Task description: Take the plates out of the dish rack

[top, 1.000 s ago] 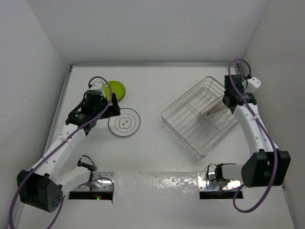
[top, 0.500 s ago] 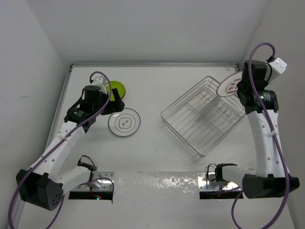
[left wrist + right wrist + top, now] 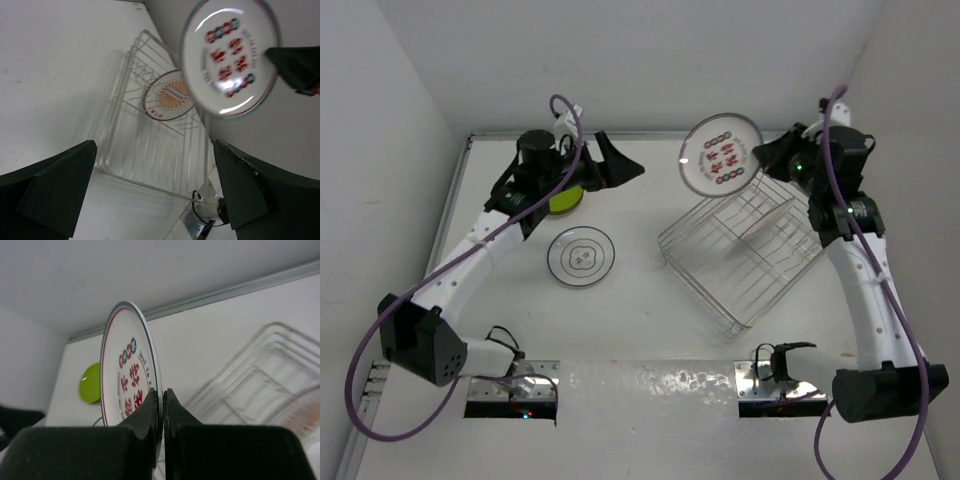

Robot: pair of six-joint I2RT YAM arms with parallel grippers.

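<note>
Plates are partly unloaded: the red-marked plate (image 3: 722,155) is in the air, tilted up on edge above the far corner of the dish rack (image 3: 740,250), which sits skewed toward the right edge of the bench (image 3: 650,330). The right gripper (image 3: 767,156) has it by the rim; its wrist view shows both fingers pinched tight on the plate's edge. Inside the rack, the left wrist view shows one orange-centred plate (image 3: 171,95) leaning among the wires. Whether any other lies beyond it I cannot tell.

Two plates are already down on the bench's left half. The lime green plate (image 3: 563,197) lies near the far left corner, partly under the left arm (image 3: 470,250), and the line-patterned plate (image 3: 581,257) lies just nearer the front edge. The left gripper (image 3: 618,165) hangs raised between the green plate and the held one, fingers spread wide, empty.

By my judgement the job is past halfway: the held plate needs setting down, then the orange-centred one needs fetching.
</note>
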